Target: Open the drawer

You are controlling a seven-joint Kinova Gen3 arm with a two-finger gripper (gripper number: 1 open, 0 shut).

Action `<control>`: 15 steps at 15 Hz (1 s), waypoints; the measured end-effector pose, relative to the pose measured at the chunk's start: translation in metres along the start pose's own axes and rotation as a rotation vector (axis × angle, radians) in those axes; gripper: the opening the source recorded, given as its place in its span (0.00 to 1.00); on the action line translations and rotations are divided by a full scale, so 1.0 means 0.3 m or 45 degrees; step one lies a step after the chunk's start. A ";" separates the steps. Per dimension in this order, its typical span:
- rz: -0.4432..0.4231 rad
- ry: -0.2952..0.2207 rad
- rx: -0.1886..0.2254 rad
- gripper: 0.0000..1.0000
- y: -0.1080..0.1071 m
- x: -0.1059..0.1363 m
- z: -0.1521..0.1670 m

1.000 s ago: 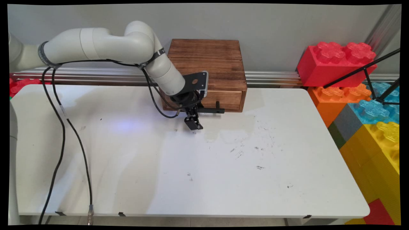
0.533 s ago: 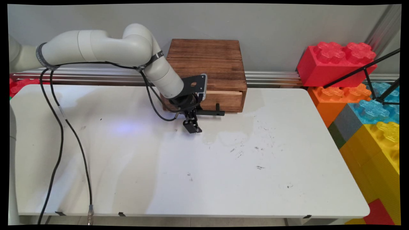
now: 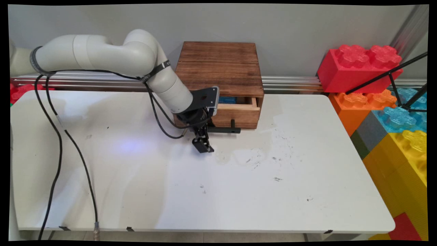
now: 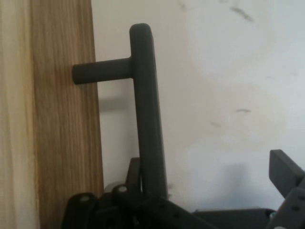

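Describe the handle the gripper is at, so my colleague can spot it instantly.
Find the brown wooden box at the table's far edge, against the wall. Its drawer stands partly open at the bottom front. The handle is the black bar across that drawer's front, the only black fitting on the wood.

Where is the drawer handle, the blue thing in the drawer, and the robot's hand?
drawer handle [image 4: 145, 105]: hand view, middle of the black bar.
blue thing [image 3: 227, 100]: main view, its top inside the open drawer.
hand [image 3: 203, 145]: main view, between its fingertips.
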 end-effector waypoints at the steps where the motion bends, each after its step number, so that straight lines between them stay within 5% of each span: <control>1: 0.000 0.004 -0.007 1.00 0.013 0.002 -0.004; 15: -0.008 0.041 -0.138 1.00 0.253 0.017 -0.065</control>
